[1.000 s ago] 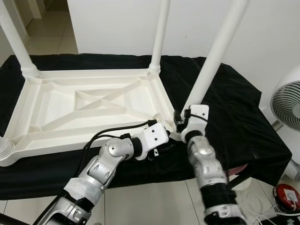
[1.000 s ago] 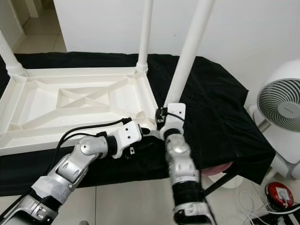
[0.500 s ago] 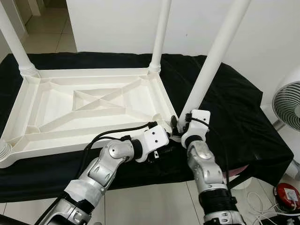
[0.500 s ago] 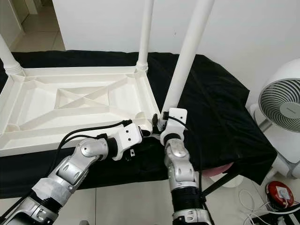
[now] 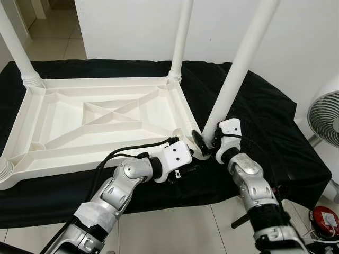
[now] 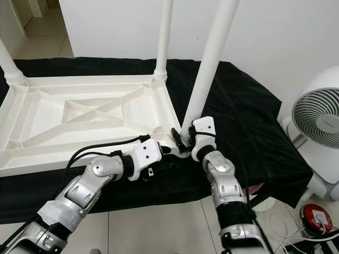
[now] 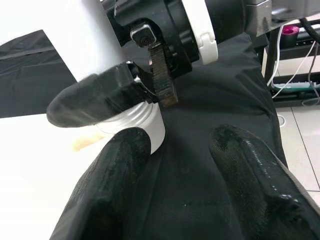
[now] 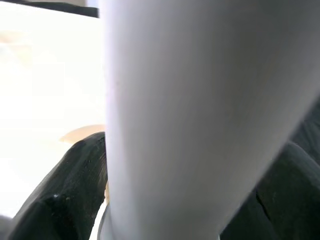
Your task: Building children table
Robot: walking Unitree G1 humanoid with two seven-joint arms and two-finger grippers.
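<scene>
A white plastic children's table lies upside down on a black cloth. Its near-right leg stands tilted at the corner nearest me. My right gripper is shut on the base of that leg; in the right wrist view the leg runs between both black fingers. My left gripper sits at the same corner, open. In the left wrist view its fingers are spread over the cloth, and one touches the leg's threaded collar.
Three other legs stand up: far right, far left, near left. A white fan stands to the right. A red object and cables lie on the tiled floor. A white wall is behind.
My right forearm has swung out to the right and its gripper has turned around the leg's base, still holding it. The left arm has hardly moved.
</scene>
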